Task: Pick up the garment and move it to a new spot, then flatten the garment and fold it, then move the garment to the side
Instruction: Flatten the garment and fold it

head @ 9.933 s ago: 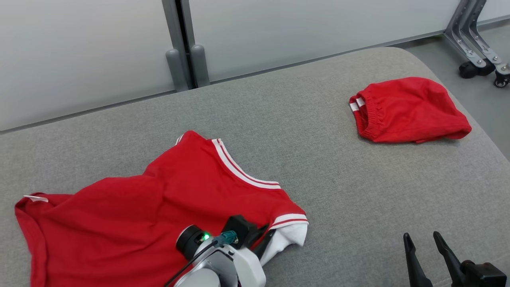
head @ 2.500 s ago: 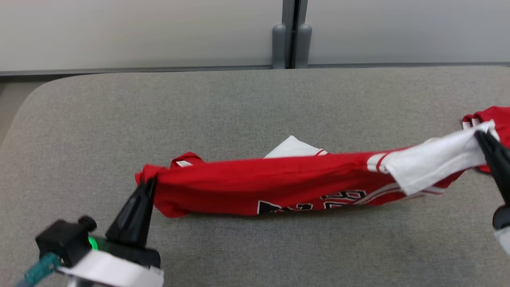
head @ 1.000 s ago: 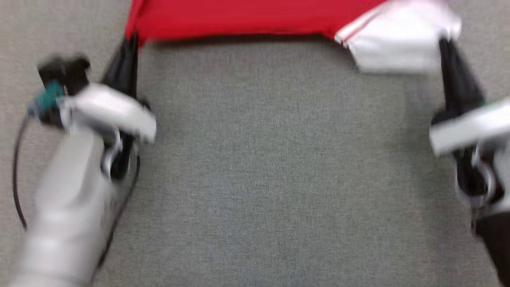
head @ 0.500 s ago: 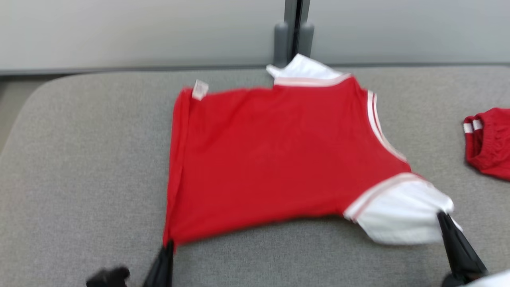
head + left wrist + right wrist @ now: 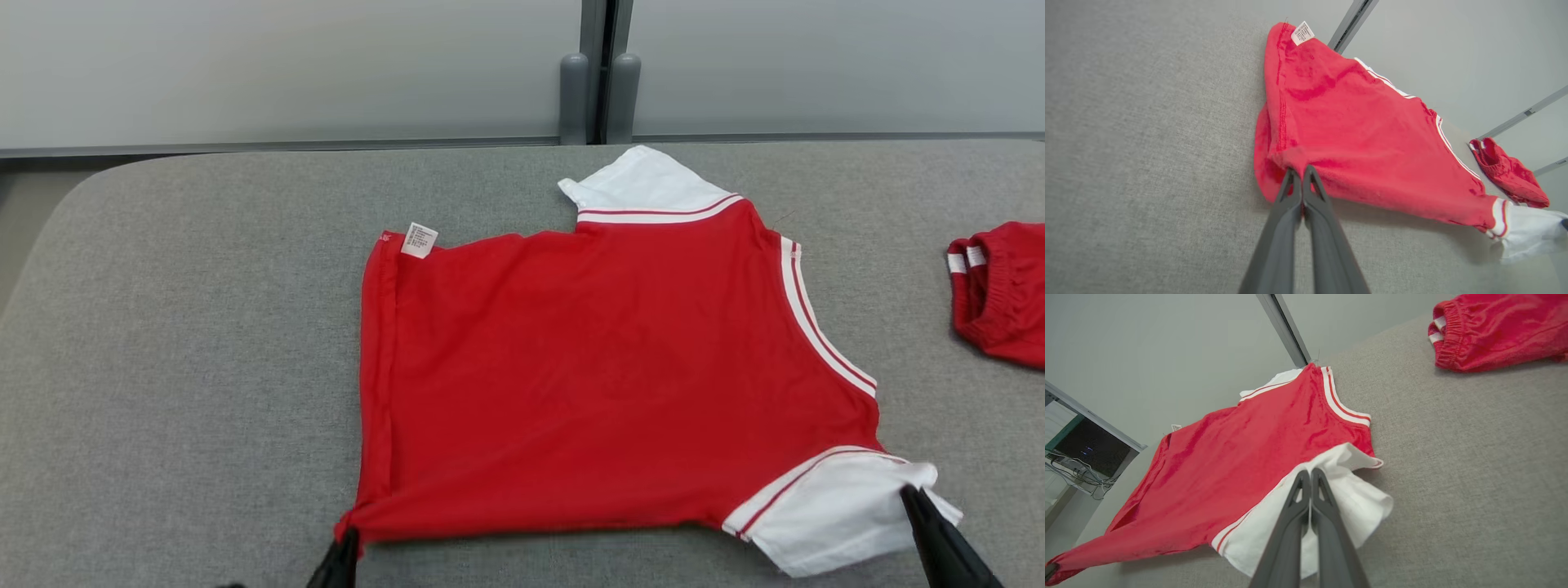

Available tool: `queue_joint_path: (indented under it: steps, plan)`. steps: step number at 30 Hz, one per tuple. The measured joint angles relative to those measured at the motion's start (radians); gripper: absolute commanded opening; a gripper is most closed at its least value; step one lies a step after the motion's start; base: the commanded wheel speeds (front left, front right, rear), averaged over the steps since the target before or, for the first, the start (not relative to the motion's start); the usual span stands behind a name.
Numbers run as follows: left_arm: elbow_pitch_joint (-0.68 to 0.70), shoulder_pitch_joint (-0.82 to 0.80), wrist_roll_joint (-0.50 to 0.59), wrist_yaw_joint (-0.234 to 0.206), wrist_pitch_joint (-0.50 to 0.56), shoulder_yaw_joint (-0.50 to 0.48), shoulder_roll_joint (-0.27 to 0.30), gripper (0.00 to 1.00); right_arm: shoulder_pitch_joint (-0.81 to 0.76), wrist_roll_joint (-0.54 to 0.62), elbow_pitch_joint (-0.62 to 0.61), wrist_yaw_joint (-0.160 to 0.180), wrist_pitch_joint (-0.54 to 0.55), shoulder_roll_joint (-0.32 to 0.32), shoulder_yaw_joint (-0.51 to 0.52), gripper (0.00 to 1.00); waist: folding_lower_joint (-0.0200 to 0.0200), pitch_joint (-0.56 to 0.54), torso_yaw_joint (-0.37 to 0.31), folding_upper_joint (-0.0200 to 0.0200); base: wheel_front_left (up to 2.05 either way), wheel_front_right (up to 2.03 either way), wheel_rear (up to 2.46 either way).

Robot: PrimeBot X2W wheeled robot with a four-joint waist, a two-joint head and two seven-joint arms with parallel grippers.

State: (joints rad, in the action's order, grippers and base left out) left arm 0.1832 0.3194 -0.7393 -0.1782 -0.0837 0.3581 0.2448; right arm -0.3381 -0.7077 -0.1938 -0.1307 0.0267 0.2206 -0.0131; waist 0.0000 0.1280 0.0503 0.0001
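Work surface: a broad grey woven-fabric pad [image 5: 180, 343]. Its far-left corner is rounded and its far edge runs along the wall. Behind it stand pale frosted panels [image 5: 286, 65], joined at a dark upright post [image 5: 602, 33] with two rounded grey stubs [image 5: 574, 98] at its foot. The garment [image 5: 604, 367], a red shirt with white sleeves, lies spread nearly flat in the middle of the pad, hem toward the robot's left. The neckline, trimmed in white and red stripes, points toward the right. A white care label [image 5: 419, 240] shows at the far hem corner. The far sleeve [image 5: 645, 184] rests close to the pad's far edge, and the near sleeve [image 5: 841, 510] sits at the near right. The left gripper [image 5: 1300, 169] has its fingers pressed together on the near hem corner, with cloth bunched at the tips. The right gripper [image 5: 1310, 471] is pinched on the near sleeve, its white fabric creased around the tips. Red shorts [image 5: 1000, 294] with an elastic waistband lie well apart from the shirt, at the pad's right side. In the right wrist view, past the pad's left end, there is a dark unit [image 5: 1090, 447] with loose cables [image 5: 1069, 473] beside it.
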Motion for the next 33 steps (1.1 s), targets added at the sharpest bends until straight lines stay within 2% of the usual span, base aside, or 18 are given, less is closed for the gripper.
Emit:
queue_joint_path:
  steps: [5, 9, 13, 19, 20, 21, 22, 23, 24, 26, 30, 33]
  plan:
    - [0.069, -0.107, -0.002, -0.004, 0.087, -0.019, 0.044, 0.0, 0.138, 0.019, -0.002, 0.0, 0.08, 0.038, -0.002, 0.0, 0.0, 0.032, 0.004, 0.0, 0.0, 0.0, 0.0]
    - [0.07, -0.223, -0.007, 0.005, 0.181, -0.004, 0.068, 0.0, 0.271, 0.03, 0.036, 0.0, 0.149, 0.078, -0.023, 0.0, 0.0, 0.077, 0.011, 0.0, 0.0, 0.0, 0.0]
    - [0.002, -0.362, -0.01, 0.019, 0.243, -0.004, 0.079, 0.0, 0.399, 0.039, 0.109, 0.0, 0.222, 0.111, -0.053, 0.0, 0.0, 0.122, 0.022, 0.0, 0.0, 0.0, 0.0]
    - [-0.143, -0.532, -0.012, 0.038, 0.312, 0.015, 0.067, 0.0, 0.553, 0.053, 0.222, 0.0, 0.312, 0.144, -0.113, 0.0, 0.0, 0.164, 0.041, 0.0, 0.0, 0.0, 0.0]
    - [-0.168, -0.551, -0.011, 0.041, 0.322, 0.02, 0.067, 0.0, 0.577, 0.063, 0.237, 0.0, 0.319, 0.148, -0.124, 0.11, 0.0, 0.168, 0.042, 0.0, 0.0, 0.0, 0.0]
    - [-0.189, -0.569, -0.006, 0.047, 0.322, 0.025, 0.067, 0.24, 0.602, 0.072, 0.252, 0.0, 0.32, 0.148, -0.129, 0.47, 0.0, 0.173, 0.042, 0.0, 0.0, 0.0, 0.0]
    - [-0.208, -0.587, -0.001, 0.052, 0.319, 0.026, 0.065, 0.24, 0.627, 0.08, 0.264, 0.0, 0.315, 0.147, -0.135, 0.47, 0.0, 0.176, 0.041, 0.0, 0.0, 0.0, 0.0]
    - [-0.208, -0.587, -0.001, 0.052, 0.319, 0.026, 0.065, 0.52, 0.627, 0.08, 0.264, 0.0, 0.315, 0.147, -0.135, 1.0, 0.0, 0.176, 0.041, 0.0, 0.0, 0.0, 0.0]
    - [-0.225, -0.604, 0.0, 0.06, 0.317, 0.032, 0.063, 0.98, 0.652, 0.089, 0.277, 0.0, 0.304, 0.145, -0.138, 1.0, 0.0, 0.179, 0.04, 0.0, 0.0, 0.0, 0.0]
    - [-0.252, -0.628, 0.0, 0.082, 0.303, 0.037, 0.053, 1.0, 0.688, 0.101, 0.296, 0.0, 0.272, 0.138, -0.139, 1.0, 0.0, 0.183, 0.037, 0.0, 0.0, 0.0, 0.0]
    - [-0.286, -0.639, 0.011, 0.08, 0.261, 0.021, 0.053, 1.0, 0.706, 0.12, 0.31, 0.0, 0.205, 0.13, -0.143, 1.0, 0.0, 0.18, 0.028, 0.0, 0.0, 0.0, 0.0]
    - [-0.263, -0.59, 0.006, 0.07, 0.235, 0.008, 0.057, 1.0, 0.66, 0.118, 0.274, 0.0, 0.174, 0.141, -0.133, 1.0, 0.0, 0.169, 0.018, 0.0, 0.0, 0.0, 0.0]
